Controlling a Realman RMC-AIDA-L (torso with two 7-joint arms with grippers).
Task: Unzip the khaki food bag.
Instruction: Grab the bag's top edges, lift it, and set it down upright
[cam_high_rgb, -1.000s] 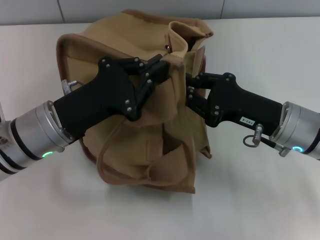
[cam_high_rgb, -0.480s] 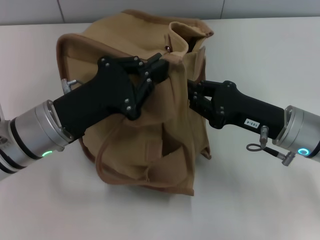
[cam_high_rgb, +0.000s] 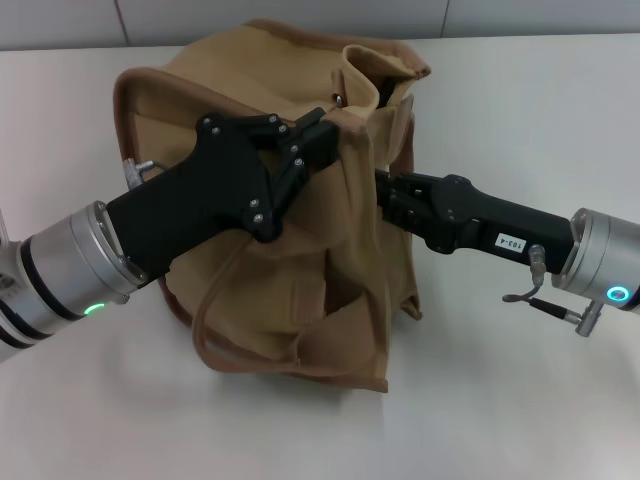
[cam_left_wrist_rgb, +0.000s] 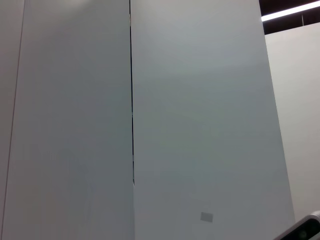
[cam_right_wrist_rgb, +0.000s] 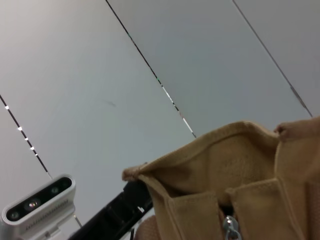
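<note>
The khaki food bag (cam_high_rgb: 300, 290) lies slumped on the white table, a tan canvas tote with brown piping (cam_high_rgb: 122, 95). My left gripper (cam_high_rgb: 318, 138) reaches in from the left and is shut on a fold of the bag's top fabric, holding it up. My right gripper (cam_high_rgb: 384, 196) comes in from the right, its tip pressed against the bag's upper right side under a fold. In the right wrist view the bag's top edge (cam_right_wrist_rgb: 220, 165) shows with a silver zipper pull (cam_right_wrist_rgb: 230, 227) hanging at a seam. The left wrist view shows only wall.
The white table (cam_high_rgb: 520, 90) spreads around the bag on all sides. A loose webbing handle (cam_high_rgb: 205, 310) hangs down the bag's front. A cable loop (cam_high_rgb: 528, 290) hangs under my right wrist. The left wrist camera (cam_right_wrist_rgb: 37, 205) shows in the right wrist view.
My right wrist has rolled and the arm has dropped a little and drawn back to the right, its tip staying at the bag's side. My left gripper and the bag have hardly moved.
</note>
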